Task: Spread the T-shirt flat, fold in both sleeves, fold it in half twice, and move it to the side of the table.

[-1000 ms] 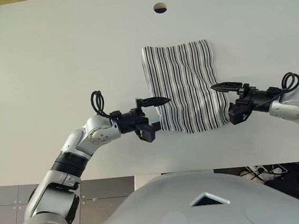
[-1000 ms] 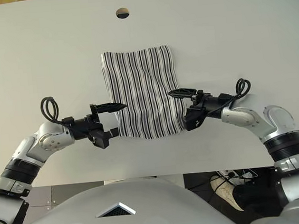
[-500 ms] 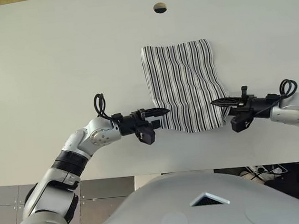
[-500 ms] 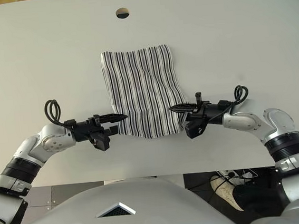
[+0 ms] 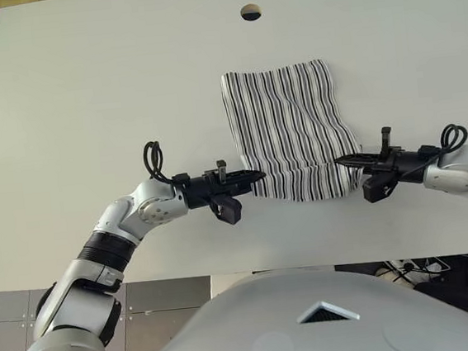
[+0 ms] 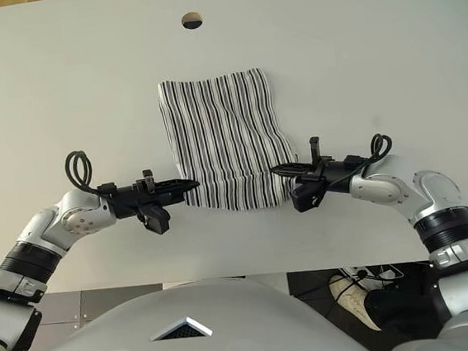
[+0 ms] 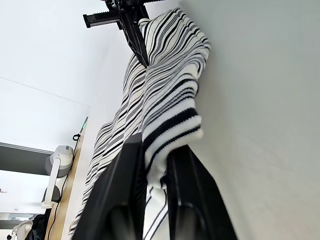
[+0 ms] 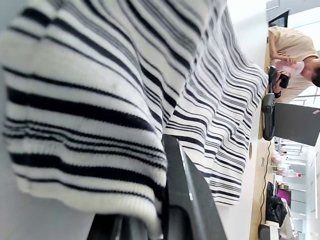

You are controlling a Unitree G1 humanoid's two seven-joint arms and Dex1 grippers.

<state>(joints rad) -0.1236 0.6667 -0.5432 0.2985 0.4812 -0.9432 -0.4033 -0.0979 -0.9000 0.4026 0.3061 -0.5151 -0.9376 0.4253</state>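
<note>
The black-and-white striped T-shirt (image 5: 287,125) lies folded into a narrow rectangle on the white table (image 5: 86,98), right of centre. My left gripper (image 5: 255,176) is at its near left corner, shut on the hem. In the left wrist view the fingers (image 7: 131,165) pinch a bunched fold of the T-shirt (image 7: 165,90), and the right gripper (image 7: 137,42) holds the far end of the same edge. My right gripper (image 5: 342,162) is shut on the near right corner. The right wrist view has the striped T-shirt (image 8: 125,75) clamped against one finger (image 8: 180,175). The near hem is lifted slightly.
A round cable hole (image 5: 250,12) sits in the table beyond the shirt. Broad bare tabletop extends to the left of the shirt, and a narrower strip to its right. The table's near edge (image 5: 227,272) runs just below both arms.
Both grippers shut on the hem at the near corners. The shirt's near edge has since drawn up and slightly away from me.
</note>
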